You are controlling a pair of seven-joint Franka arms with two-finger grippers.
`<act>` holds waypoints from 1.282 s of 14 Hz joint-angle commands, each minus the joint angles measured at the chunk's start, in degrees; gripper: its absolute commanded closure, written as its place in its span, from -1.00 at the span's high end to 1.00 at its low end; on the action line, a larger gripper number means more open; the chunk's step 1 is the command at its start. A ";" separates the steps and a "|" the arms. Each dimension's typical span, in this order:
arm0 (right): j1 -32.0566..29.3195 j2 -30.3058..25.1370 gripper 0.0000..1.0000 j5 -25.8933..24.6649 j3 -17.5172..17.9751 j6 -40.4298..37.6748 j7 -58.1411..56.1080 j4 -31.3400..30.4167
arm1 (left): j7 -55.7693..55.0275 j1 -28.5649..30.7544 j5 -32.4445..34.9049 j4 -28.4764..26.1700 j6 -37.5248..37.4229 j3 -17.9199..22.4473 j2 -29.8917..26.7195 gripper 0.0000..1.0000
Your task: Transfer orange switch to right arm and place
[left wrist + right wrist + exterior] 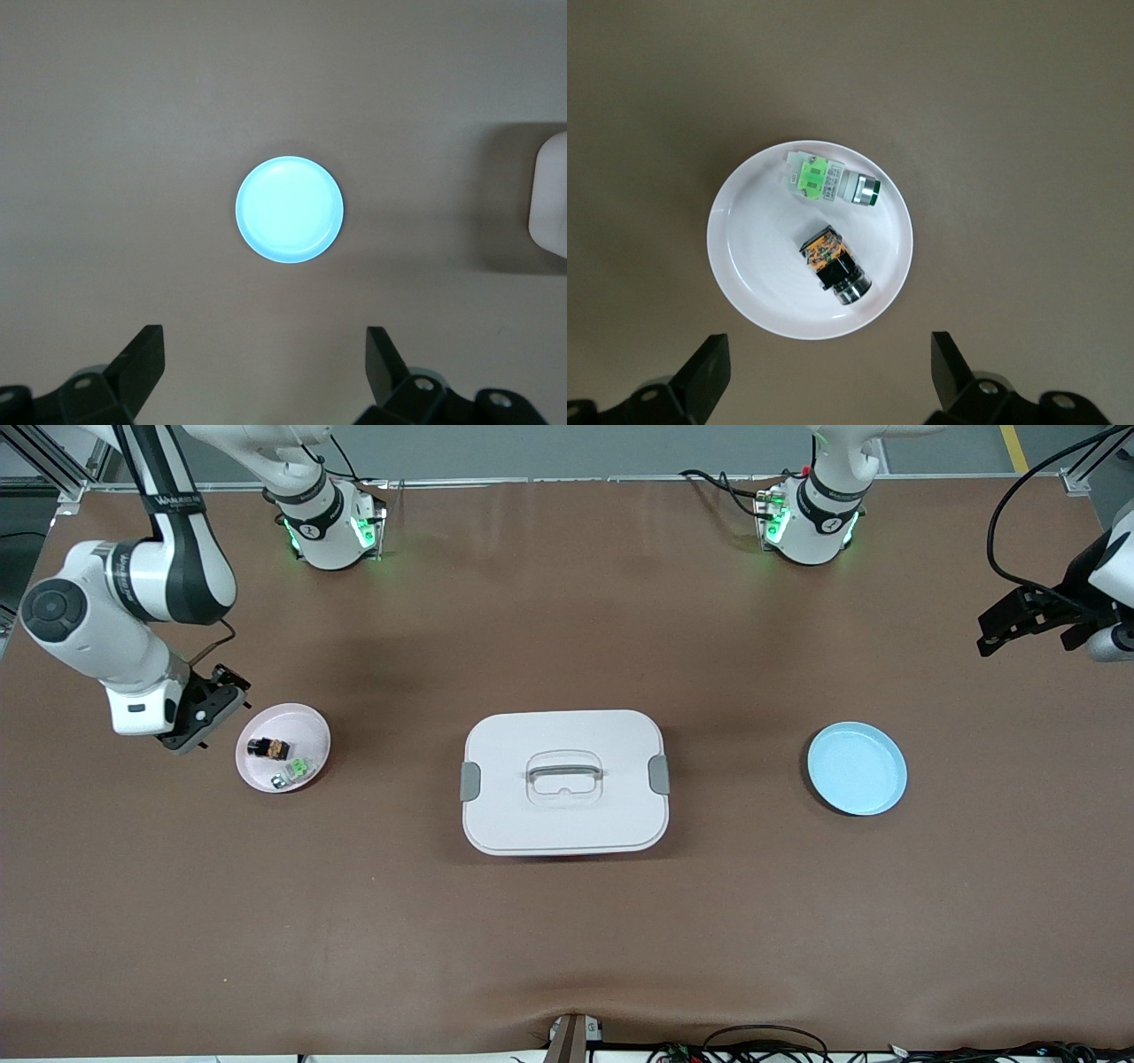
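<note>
Hanging over the matte brown counter (567,921) just beside the glossy pale pink round plate (312,731), at the right arm's end, the right claw (824,376) has its two black angular fingers spread wide and holds nothing. On that plate lies the orange switch (267,748), a small blocky black part with an orange face and a rounded metal end, and close beside it a small green-and-clear plastic part (299,769), nearer to the front camera. Toward the counter's middle from the pink plate sits a white rounded-rectangle plastic lidded box (564,781) with grey side clips and a grey handle. The left claw (264,370) waits with its fingers wide apart and empty at the left arm's end, near a smooth light blue round plate (857,768).
</note>
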 commanded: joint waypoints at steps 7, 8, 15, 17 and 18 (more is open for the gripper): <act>-0.89 -1.15 1.00 -1.02 -0.05 -21.97 16.38 15.66 | 1.47 -0.55 -3.14 3.61 -4.72 0.19 0.25 1.00; -0.89 -1.06 1.00 -0.94 0.04 -23.64 18.49 17.24 | 1.20 -0.55 -3.23 3.61 -4.98 0.19 0.25 1.00; -1.06 -0.45 1.00 -0.32 0.04 -27.95 26.42 25.42 | 0.58 -0.81 -3.06 3.52 -6.74 0.19 1.39 1.00; -1.50 1.22 1.00 0.29 -0.05 -31.99 34.55 29.11 | 0.58 -0.81 -3.06 3.43 -6.74 0.19 1.48 1.00; -1.42 1.84 1.00 0.21 -0.05 -32.88 36.95 30.17 | 0.58 -0.81 -3.06 3.43 -6.74 0.19 1.48 1.00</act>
